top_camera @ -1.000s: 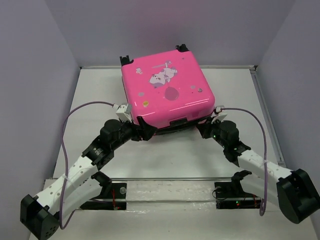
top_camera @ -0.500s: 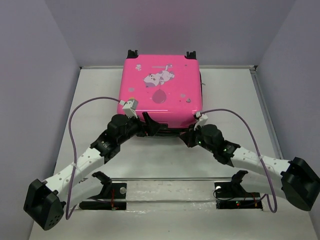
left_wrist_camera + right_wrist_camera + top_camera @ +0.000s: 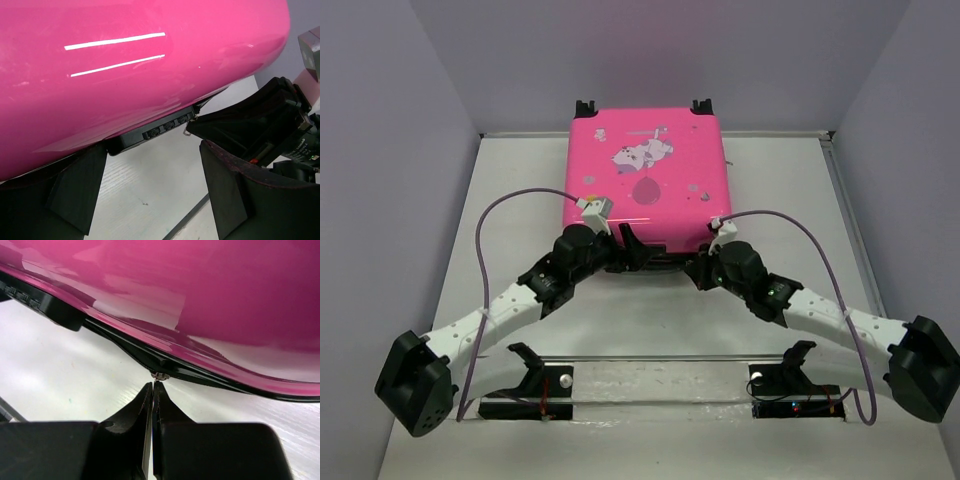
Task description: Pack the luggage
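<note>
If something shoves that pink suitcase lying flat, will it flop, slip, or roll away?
The luggage looks like a rigid shell, so it probably keeps its shape. Its glossy surface shows bright reflections, so a grip may slip. Lying flat, wheels at its far edge, it likely slides rather than rolls.

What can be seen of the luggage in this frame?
The luggage is a glossy pink hard shell, lid down, lying flat on the table with a white cartoon print up and black wheels at the far edge. Black zipper trim and a lock block run along its near side, where the shut right end effector meets the zipper pull.
</note>
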Robot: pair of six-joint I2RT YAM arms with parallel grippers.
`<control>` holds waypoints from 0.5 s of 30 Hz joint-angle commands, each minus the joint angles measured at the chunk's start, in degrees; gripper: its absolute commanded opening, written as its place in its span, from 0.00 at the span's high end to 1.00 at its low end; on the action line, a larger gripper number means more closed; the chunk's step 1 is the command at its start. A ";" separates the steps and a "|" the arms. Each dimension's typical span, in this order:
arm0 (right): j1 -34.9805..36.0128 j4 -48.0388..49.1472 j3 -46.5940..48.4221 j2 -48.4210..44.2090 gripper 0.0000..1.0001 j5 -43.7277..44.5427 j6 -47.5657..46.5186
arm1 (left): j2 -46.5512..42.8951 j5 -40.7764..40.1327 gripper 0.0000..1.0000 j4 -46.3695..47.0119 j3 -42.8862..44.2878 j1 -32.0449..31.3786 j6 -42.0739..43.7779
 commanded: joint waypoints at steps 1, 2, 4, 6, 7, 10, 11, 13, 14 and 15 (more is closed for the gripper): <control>6.69 0.17 2.89 1.44 0.93 -5.53 4.14 | 5.55 0.76 0.15 13.91 7.41 -4.34 -0.88; 8.37 1.05 3.24 2.50 0.93 -4.14 4.67 | 6.35 0.76 0.15 14.70 9.16 -4.96 -0.97; 13.45 4.99 4.38 7.49 0.93 0.07 6.52 | 8.46 0.76 0.17 15.76 11.80 -6.45 -1.41; 16.46 9.21 5.53 11.63 0.93 3.33 9.05 | 9.35 0.93 0.18 16.20 13.21 -7.16 -1.67; 18.82 11.93 5.88 15.22 0.93 5.26 9.77 | 9.70 0.67 0.19 16.29 13.83 -7.60 -1.76; 20.16 25.08 5.01 19.64 0.93 5.72 12.58 | 9.53 0.58 0.22 16.56 14.89 -7.78 -2.55; 21.03 27.75 5.01 20.96 0.93 5.63 12.85 | 9.35 0.67 0.23 16.64 15.06 -7.78 -2.90; 21.66 35.31 5.36 24.65 0.93 5.11 13.47 | 9.09 0.93 0.26 16.91 15.68 -7.87 -3.96; 22.44 37.95 5.44 25.79 0.93 4.67 13.73 | 8.91 1.02 0.27 16.91 16.29 -7.87 -4.48; 22.97 41.11 5.44 26.85 0.93 4.58 14.08 | 8.82 0.76 0.28 16.82 16.64 -7.87 -4.49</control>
